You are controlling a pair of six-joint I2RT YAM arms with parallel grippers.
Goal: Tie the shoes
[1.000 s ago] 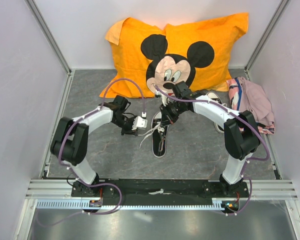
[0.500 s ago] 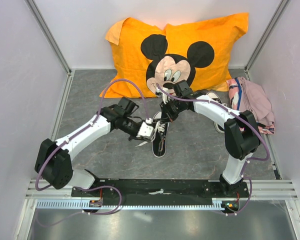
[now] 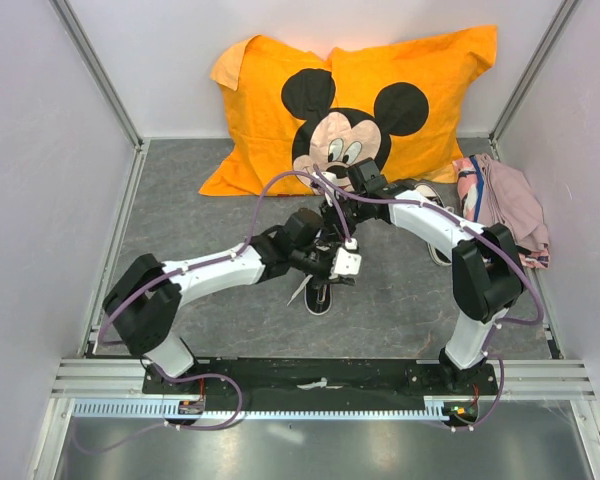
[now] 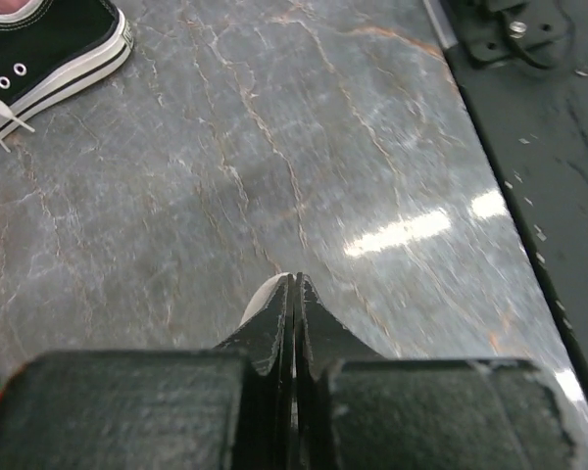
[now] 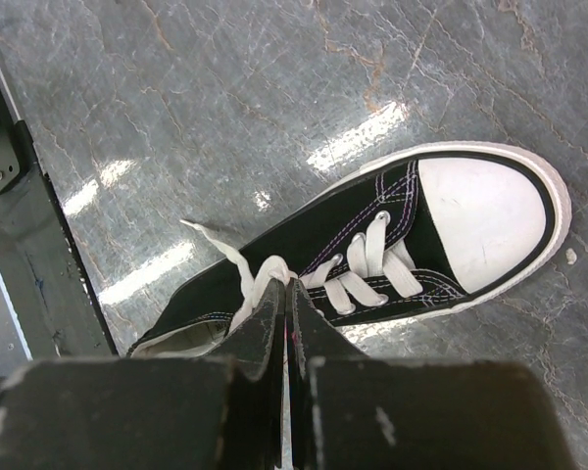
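Right wrist view: the right gripper [image 5: 286,284] has its fingers pressed together on the lace [image 5: 243,269], right over the lacing of the shoe [image 5: 470,220]. From that pinch the lace drops straight to the eyelets. The shoe's long axis runs from the open heel at lower left to the white toe cap at upper right, so this gripper sits above the middle of the shoe.

In the left wrist view the left gripper [image 4: 294,279] is closed too. A white sliver at its tip looks like a lace end nipped there, though little of it shows. Bare floor [image 4: 304,147] lies beyond, and the second shoe [image 4: 49,44], as I judge it, sits well apart at the upper left.

From the top view the relation is plain. The shoe lies lengthwise, heel toward the bases and toe toward the pillow [image 3: 270,90]. The left arm reaches across it, so that its gripper hangs just right of the shoe's line and a little nearer the bases than the right gripper. The two are close together — the right one above the shoe, the left one off its right side.

Each strand seems to be held, with the left one carried over the shoe. Any crossing or looping would likely turn on that — the left gripper on the right side, the right gripper holding the centre.
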